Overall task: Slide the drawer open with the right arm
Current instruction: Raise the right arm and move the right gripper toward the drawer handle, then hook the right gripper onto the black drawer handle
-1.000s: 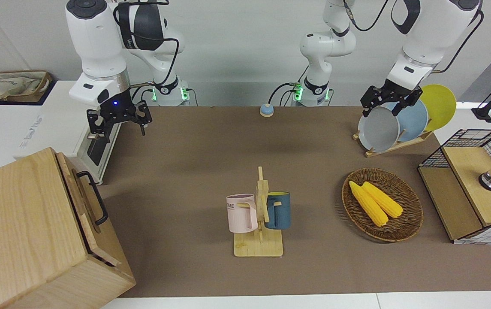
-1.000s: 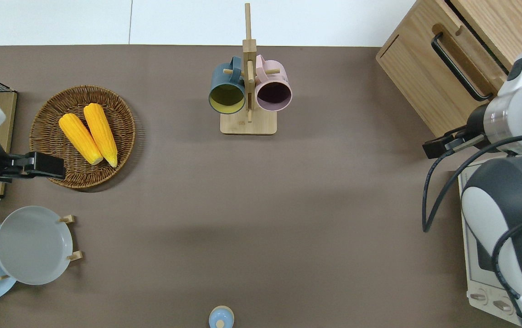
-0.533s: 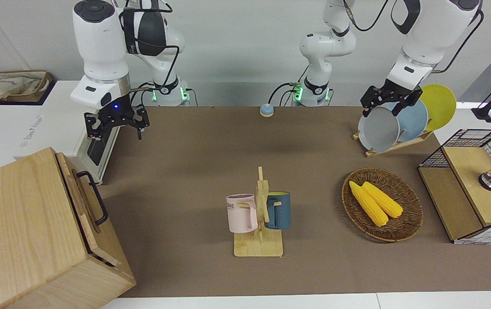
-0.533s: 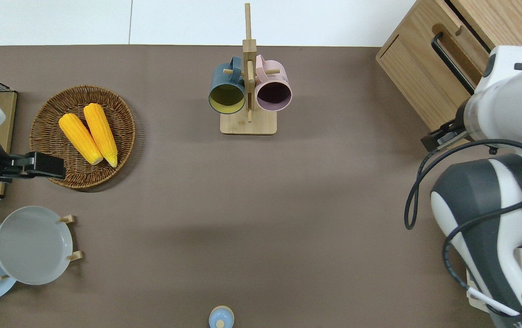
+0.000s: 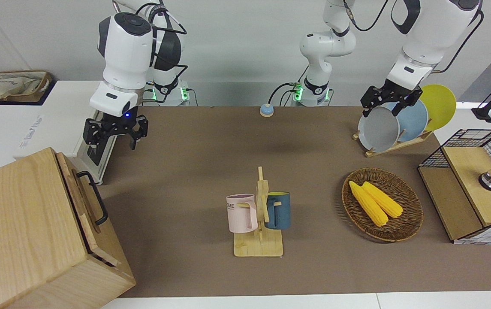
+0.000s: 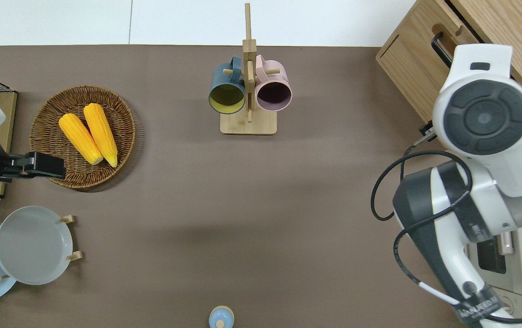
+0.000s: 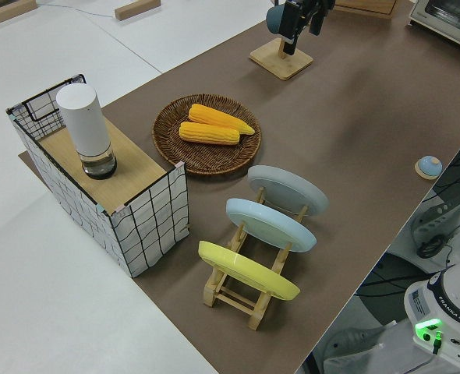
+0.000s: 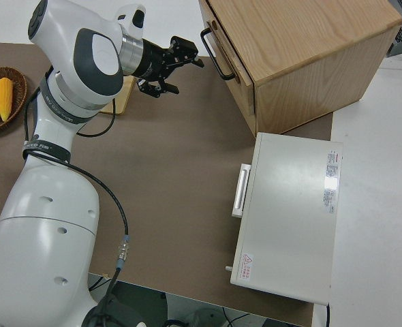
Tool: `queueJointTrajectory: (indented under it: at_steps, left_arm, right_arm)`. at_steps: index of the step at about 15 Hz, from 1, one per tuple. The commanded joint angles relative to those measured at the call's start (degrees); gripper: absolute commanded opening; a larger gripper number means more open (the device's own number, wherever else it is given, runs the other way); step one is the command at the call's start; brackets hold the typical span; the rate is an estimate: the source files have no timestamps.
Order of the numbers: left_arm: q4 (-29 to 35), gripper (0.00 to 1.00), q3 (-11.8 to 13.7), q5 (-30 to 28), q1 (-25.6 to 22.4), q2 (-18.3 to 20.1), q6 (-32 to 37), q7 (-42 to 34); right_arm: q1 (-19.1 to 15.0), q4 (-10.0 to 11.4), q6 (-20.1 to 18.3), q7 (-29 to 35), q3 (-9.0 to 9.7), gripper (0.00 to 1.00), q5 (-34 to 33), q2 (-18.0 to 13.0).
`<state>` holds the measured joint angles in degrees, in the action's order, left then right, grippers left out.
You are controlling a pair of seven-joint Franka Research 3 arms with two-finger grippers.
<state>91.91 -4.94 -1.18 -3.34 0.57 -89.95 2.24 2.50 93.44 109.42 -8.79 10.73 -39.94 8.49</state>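
Observation:
The drawer (image 5: pixel 79 194) is the pale front of the big light-wood box (image 5: pixel 22 231) at the right arm's end of the table. It sits pushed in, and its black bar handle (image 5: pixel 96 198) is free. The handle also shows in the right side view (image 8: pixel 214 52) and partly in the overhead view (image 6: pixel 438 43). My right gripper (image 5: pixel 114 134) is open and empty, with a blue light at its wrist. It hangs over the mat between the toaster oven and the box, a short way from the handle (image 8: pixel 176 65). In the overhead view the arm hides it. My left arm is parked, its gripper (image 5: pixel 383 106) open.
A white toaster oven (image 8: pixel 289 218) stands beside the box, nearer the robots. A mug rack (image 5: pixel 259 214) with a pink and a blue mug stands mid-table. A basket of corn (image 5: pixel 382 204), a plate rack (image 5: pixel 395 124) and a wire-mesh box (image 5: pixel 472 184) stand toward the left arm's end.
My right arm has swung away from the robots and toward the wooden box, bringing the open gripper closer to the drawer handle. The left arm has not moved.

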Motion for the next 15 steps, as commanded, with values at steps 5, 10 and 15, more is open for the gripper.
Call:
queueJointTrajectory:
  at_steps: [5,10,15]
  left_arm:
    - [0.3,1.0,0.3,0.7,0.3,0.6,0.7,-0.4]
    - [0.3,1.0,0.3,0.7,0.3,0.6,0.7,-0.4]
    - [0.3,1.0,0.3,0.7,0.3,0.6,0.7,-0.4]
  right_arm:
    - [-0.2,1.5,0.5,11.3,2.98,0.987,-23.1,3.8]
    - [1.9,1.6,-3.2,23.6,2.98,0.987,-34.7,8.2]
    - [3.4,1.5,-4.7,33.0,2.29,0.987,-41.0,12.2]
